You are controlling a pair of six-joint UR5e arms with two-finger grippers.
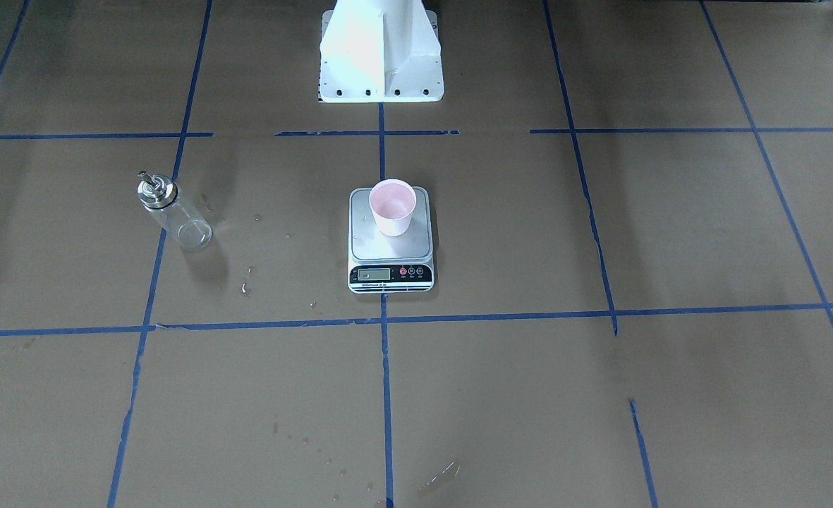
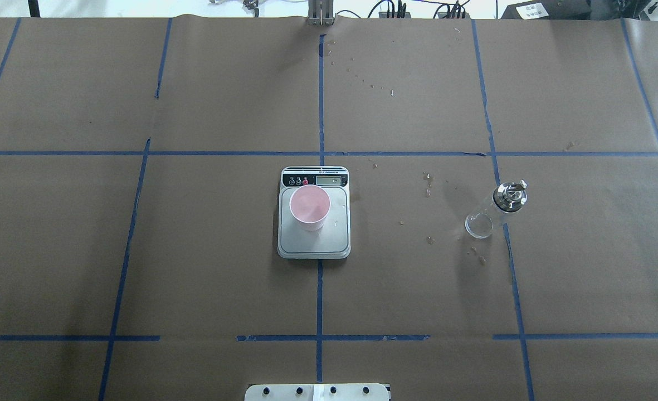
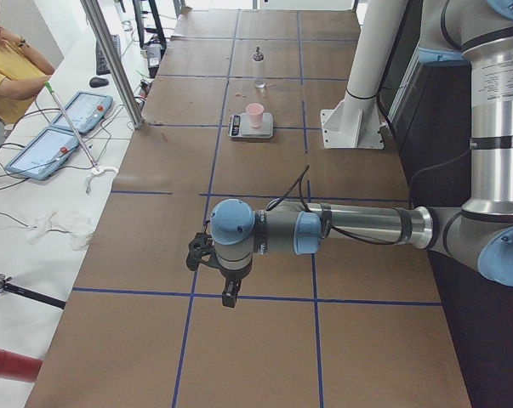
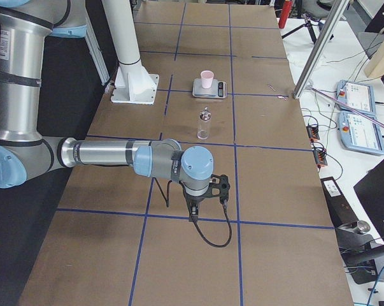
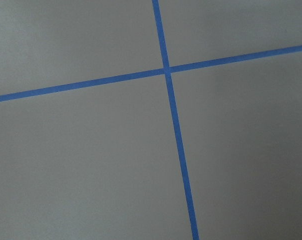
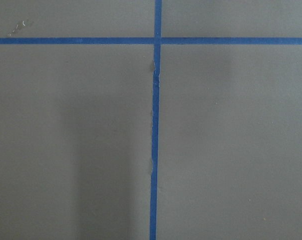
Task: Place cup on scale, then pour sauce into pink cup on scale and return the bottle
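**A:** Where is the cup sitting?

**B:** The pink paper cup (image 1: 392, 206) is standing upright roughly mid-platform on the digital kitchen scale (image 1: 390, 248), clear of the display strip. I cannot tell whether any sauce is lying inside it.

**A:** And the bottle?

**B:** The glass bottle (image 1: 175, 212) is standing upright on the brown paper, well apart from the scale on the robot's right, just beside a blue tape line (image 2: 511, 262). Droplets (image 1: 245, 286) are glinting on the paper between the two.

**A:** What are the arms doing?

**B:** Both are hanging over bare paper near the table's ends. The right gripper (image 4: 193, 215) and the left gripper (image 3: 229, 297) are touching nothing, and I cannot tell whether their fingers are parted or closed.

**A:** So which step is it?

**B:** I am judging that the placing is done and the pouring is next. The right arm is looking like the natural choice. It should be:
- gripping the glass body below the metal cap
- carrying the bottle upright
- tipping the spout slowly over the cup's mouth without leaning on the platform

The glass may be wet and slippery.
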